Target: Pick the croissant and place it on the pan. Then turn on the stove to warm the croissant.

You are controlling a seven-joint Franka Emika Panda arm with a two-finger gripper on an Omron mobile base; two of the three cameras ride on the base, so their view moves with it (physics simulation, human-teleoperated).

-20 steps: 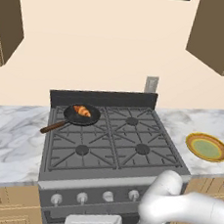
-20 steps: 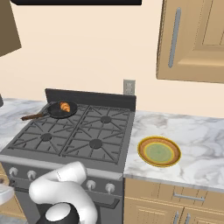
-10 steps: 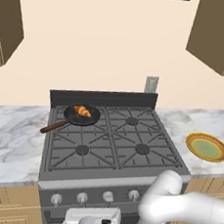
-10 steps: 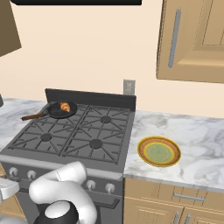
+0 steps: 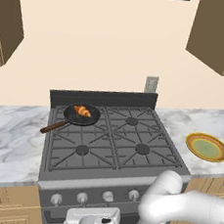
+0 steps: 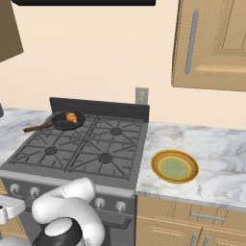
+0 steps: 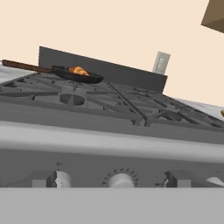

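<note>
Marble counter [image 5: 12, 142] flanks the stove [image 5: 114, 149]; croissant [image 5: 82, 111] rests in the pan [image 5: 79, 116] on the rear-left burner. My gripper [image 7: 114, 183] faces the front knobs [image 7: 121, 179], jaws released.

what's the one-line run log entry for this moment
croissant: in pan | pan: back-left burner | pincer: open, low, facing stove knobs | next: turn knob

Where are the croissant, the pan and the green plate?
croissant [image 5: 83, 111], left base view, middle of the pastry.
pan [image 5: 91, 118], left base view, black rim near the croissant.
green plate [image 6: 175, 166], right base view, green centre.
</note>
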